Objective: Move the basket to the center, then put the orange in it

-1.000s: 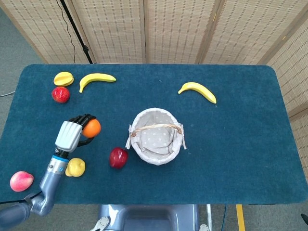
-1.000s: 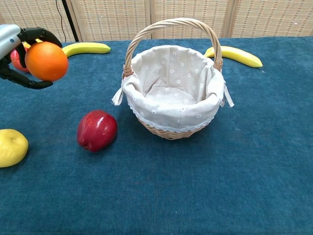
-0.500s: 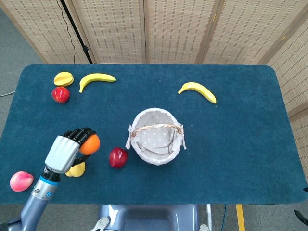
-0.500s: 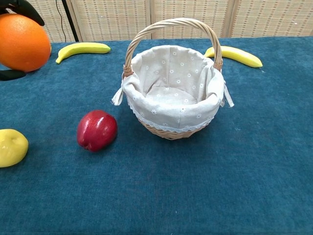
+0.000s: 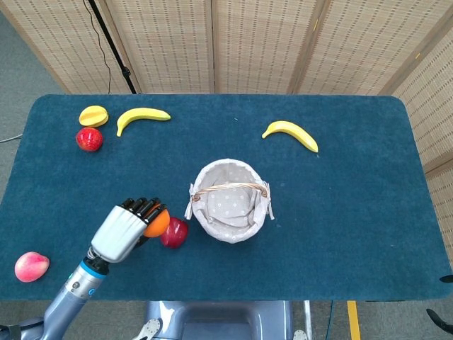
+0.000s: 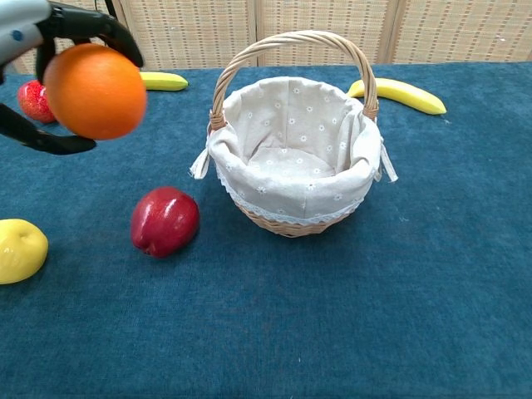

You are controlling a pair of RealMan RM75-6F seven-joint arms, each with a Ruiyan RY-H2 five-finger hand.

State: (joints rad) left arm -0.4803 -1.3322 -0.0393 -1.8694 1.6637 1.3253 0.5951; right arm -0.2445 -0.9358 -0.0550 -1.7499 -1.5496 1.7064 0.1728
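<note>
- Orange (image 6: 95,91) is sitting clamped in the left hand (image 5: 129,228), raised off the table, with the basket (image 6: 293,158) lying to its right.
- Judgement: keep it high enough to clear the rim and handle, then release over the lining.
- Chest view is showing the fingers (image 6: 87,25) wrapping over the fruit; head view is showing the red apple (image 5: 174,232) just beyond the hand.
- Right hand is appearing only at the head view's right edge.

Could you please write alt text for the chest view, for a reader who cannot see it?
The left hand holds the orange in the air, left of the lined wicker basket on the blue table. A red apple and a yellow fruit lie below it; two bananas lie behind.
</note>
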